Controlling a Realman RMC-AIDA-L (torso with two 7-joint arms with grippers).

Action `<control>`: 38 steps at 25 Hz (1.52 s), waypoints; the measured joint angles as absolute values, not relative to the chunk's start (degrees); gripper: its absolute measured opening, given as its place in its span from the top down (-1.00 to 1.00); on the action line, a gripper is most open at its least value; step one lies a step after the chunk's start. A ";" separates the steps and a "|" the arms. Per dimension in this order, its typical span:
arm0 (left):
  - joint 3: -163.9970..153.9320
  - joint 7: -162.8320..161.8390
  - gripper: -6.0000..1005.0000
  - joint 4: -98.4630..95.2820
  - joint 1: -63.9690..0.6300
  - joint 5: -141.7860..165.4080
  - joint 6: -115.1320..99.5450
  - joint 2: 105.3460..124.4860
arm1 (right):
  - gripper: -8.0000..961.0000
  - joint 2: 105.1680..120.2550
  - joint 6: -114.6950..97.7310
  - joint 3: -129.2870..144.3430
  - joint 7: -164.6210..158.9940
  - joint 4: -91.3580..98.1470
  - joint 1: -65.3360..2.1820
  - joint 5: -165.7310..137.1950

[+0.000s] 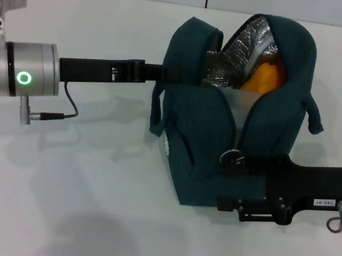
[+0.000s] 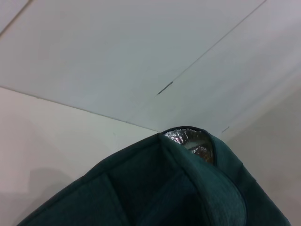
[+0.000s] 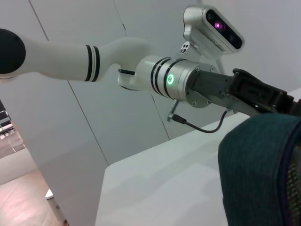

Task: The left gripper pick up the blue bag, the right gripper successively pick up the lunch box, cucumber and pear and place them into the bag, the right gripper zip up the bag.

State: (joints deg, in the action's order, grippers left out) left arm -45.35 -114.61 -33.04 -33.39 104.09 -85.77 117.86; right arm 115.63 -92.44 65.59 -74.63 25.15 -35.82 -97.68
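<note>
The bag (image 1: 218, 153) stands mid-counter (image 1: 52, 213), mouth agape, the pear (image 1: 263, 77) inside. The left gripper (image 1: 165, 73) has its jaws clamped on the bag's left rim; the right gripper (image 1: 235, 165) sits at the zip pull (image 1: 233, 156), jaws open. Soft fabric will likely sag; the metal pull looks the surest hold.

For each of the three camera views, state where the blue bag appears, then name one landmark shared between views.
Head view: the blue bag stands centre-right, top open.
Left wrist view: its fabric top fills the lower part of the picture, foil lining peeking out.
Right wrist view: one corner shows at the lower right edge.
Shared landmark: the left tool with its green ring light, in head and right wrist views.
</note>
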 joint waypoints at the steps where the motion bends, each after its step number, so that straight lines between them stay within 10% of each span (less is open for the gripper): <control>1: -45.35 -114.61 0.83 -33.04 -33.43 104.09 -85.77 117.85 | -0.54 115.54 -92.31 65.66 -74.71 25.11 -35.84 -97.68; 28: -45.26 -114.74 0.82 -33.04 -33.49 103.69 -85.78 117.78 | -0.36 115.10 -86.21 67.62 -79.64 22.78 -36.51 -100.97; 38: -45.26 -114.66 0.82 -33.05 -33.13 103.67 -85.78 117.76 | -0.33 112.86 -94.40 67.49 -81.05 23.75 -35.72 -100.58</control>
State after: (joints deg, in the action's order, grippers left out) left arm -45.26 -114.66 -33.05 -33.13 103.67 -85.78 117.76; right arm 112.86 -94.40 67.49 -81.05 23.75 -35.72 -100.58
